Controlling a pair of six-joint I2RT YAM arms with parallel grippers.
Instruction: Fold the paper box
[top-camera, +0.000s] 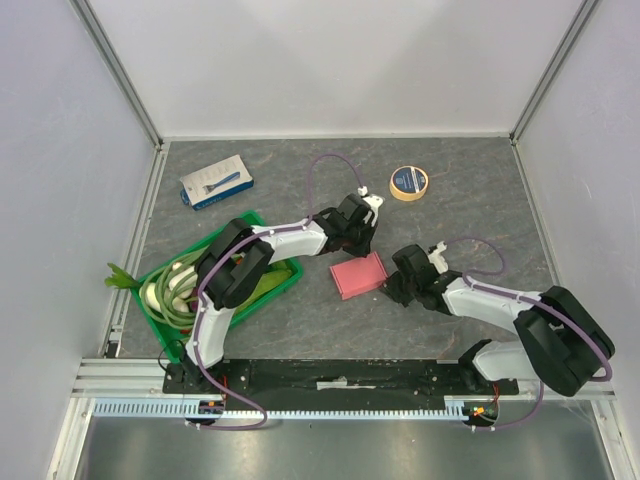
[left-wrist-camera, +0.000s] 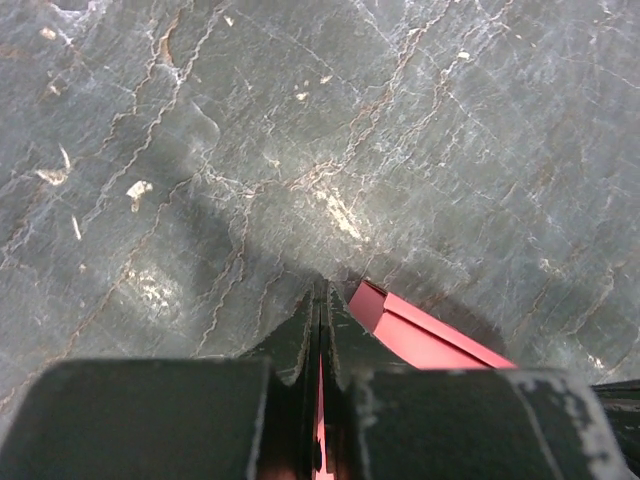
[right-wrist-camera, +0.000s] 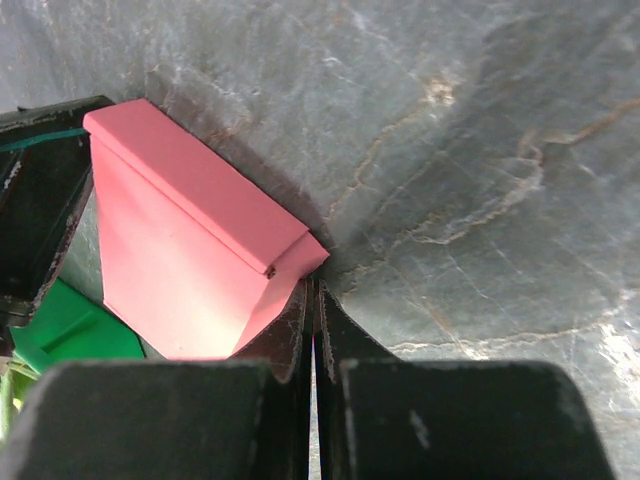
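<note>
Worktop: we see a dark grey, stone-veined slab (top-camera: 460, 200) carrying everything; close up, its surface shows pale cracks and scuffs.
Package: a flat blue-and-white rectangular package (top-camera: 216, 181) lies at the far left of the worktop, turned slightly askew.
Tape: a round roll of beige tape with a dark blue centre (top-camera: 409, 183) lies flat towards the far right, well apart from the package.
Crate: a green plastic crate (top-camera: 288, 280) sits at the near left, set diagonally.
Crate contents: we make out long, pale green and whitish vegetables (top-camera: 170, 290) inside; a green leaf tip (top-camera: 120, 277) pokes over the left rim.
Surround: plain white walls (top-camera: 330, 60) close three sides; a silver metal rail (top-camera: 120, 375) runs along the near edge.
</note>
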